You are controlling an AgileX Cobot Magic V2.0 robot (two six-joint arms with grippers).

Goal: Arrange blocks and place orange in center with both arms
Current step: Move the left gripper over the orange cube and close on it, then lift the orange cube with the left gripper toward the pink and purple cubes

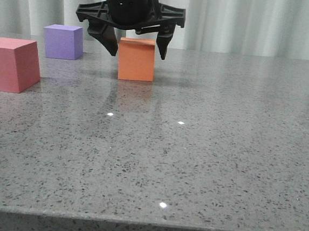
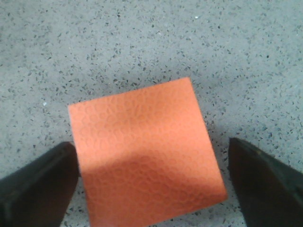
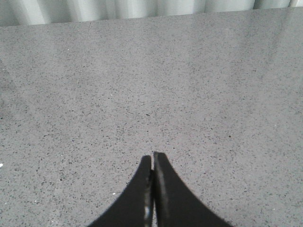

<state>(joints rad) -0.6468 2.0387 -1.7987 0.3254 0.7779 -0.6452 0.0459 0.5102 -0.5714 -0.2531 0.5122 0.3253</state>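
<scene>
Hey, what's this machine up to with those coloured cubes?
It's sorting three blocks on a grey table. The left tool hangs wide open over the orange cube, a finger on either side, not gripping it. The purple cube sits at the far left, and the pinkish-red cube nearer on the left, both untouched. The right tool is shut and empty above bare table.

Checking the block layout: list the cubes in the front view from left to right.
Pinkish-red cube → purple cube → orange cube, which sits beneath the open left end effector.
</scene>
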